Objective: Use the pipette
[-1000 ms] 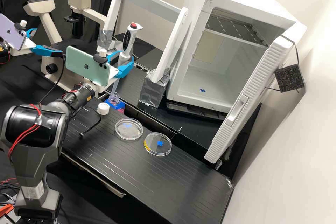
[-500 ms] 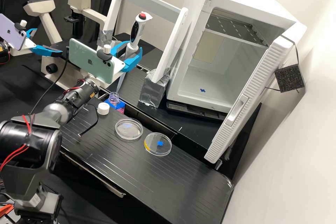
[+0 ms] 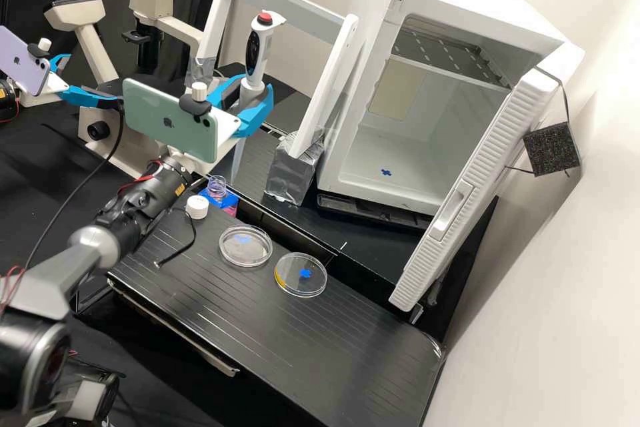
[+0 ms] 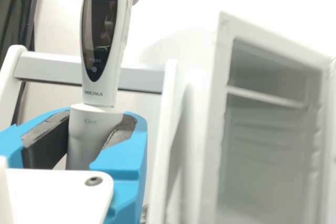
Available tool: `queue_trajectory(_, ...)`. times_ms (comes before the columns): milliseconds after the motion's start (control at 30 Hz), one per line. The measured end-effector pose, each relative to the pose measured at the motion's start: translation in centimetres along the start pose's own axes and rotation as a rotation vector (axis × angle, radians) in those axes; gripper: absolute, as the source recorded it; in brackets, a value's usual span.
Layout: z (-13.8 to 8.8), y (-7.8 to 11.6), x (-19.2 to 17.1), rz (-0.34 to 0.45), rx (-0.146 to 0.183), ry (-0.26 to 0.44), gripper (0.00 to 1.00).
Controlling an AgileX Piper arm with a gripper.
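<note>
Your gripper (image 3: 251, 95) is part-way open, clamped round the grey lower barrel of the pipette (image 3: 261, 47), black pads against it. You've got the pipette near upright, raised near the open bottle (image 3: 217, 188). Pale body, red top button, dark oval display with small buttons above it, grey barrel, long translucent tip (image 3: 237, 160) pointing down.

Two dishes (image 3: 246, 246) right of cap (image 3: 197, 207) and bottle (image 3: 217, 189)
</note>
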Motion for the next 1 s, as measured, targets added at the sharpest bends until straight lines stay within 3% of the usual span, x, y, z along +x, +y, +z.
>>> queue_trajectory(100,1.3,1.7,-1.3,0.053,-0.02,-0.004,0.0)
queue_trajectory(300,3.2,3.3,-3.6,0.093,0.001,-0.024,0.0)
queue_trajectory(567,4.9,3.0,-5.8,0.043,-0.02,-0.063,0.0)
queue_trajectory(833,5.2,3.1,-6.8,0.034,-0.037,-0.077,0.0)
queue_trajectory(1000,4.9,3.2,-7.1,0.046,-0.02,-0.066,0.0)
